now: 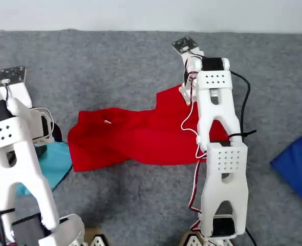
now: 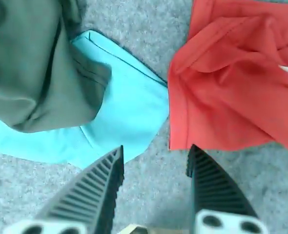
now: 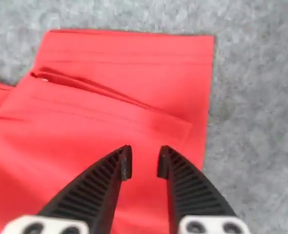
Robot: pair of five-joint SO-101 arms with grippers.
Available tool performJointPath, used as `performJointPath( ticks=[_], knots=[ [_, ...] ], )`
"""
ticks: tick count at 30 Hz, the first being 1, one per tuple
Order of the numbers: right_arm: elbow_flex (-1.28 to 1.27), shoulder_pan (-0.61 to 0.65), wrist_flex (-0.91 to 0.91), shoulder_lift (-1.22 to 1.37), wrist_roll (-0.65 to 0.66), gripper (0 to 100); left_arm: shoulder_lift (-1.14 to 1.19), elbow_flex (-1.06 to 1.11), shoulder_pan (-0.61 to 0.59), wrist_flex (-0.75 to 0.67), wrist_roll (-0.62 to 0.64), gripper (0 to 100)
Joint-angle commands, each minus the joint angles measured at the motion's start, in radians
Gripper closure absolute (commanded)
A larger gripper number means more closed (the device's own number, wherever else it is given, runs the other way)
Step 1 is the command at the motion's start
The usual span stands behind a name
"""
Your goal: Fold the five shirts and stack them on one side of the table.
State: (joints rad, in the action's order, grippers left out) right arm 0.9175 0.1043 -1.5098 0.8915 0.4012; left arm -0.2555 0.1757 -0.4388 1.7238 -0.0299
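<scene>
A crumpled red shirt (image 1: pixel 135 136) lies spread across the middle of the grey table. My right gripper (image 3: pixel 144 161) hangs just over the shirt's flat end (image 3: pixel 124 83), near its hem; its fingers are open by a narrow gap with nothing between them. My left gripper (image 2: pixel 156 158) is part open above bare table, between the red shirt's edge (image 2: pixel 232 87) and a cyan shirt (image 2: pixel 129 107). A dark green shirt (image 2: pixel 31 63) lies bunched on top of the cyan one. In the high view the cyan shirt (image 1: pixel 56 164) lies partly under the left arm (image 1: pixel 13 148).
A blue shirt (image 1: pixel 297 164) lies at the table's right edge. The right arm (image 1: pixel 220 154) stretches over the red shirt's right end. Bare grey felt (image 1: pixel 115 66) runs along the back, and the front middle is bare too.
</scene>
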Motion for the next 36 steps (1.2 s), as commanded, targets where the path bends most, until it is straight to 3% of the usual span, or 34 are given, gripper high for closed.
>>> performJointPath(
  ticks=[1,36],
  knots=[
    [0.057,-0.013,0.007,0.002,-0.005,80.9,-0.038,-0.002,0.002,0.034,-0.043,80],
    [0.224,-0.056,0.071,0.217,0.109,82.8,-0.041,0.053,0.000,0.034,-0.049,80]
  ],
)
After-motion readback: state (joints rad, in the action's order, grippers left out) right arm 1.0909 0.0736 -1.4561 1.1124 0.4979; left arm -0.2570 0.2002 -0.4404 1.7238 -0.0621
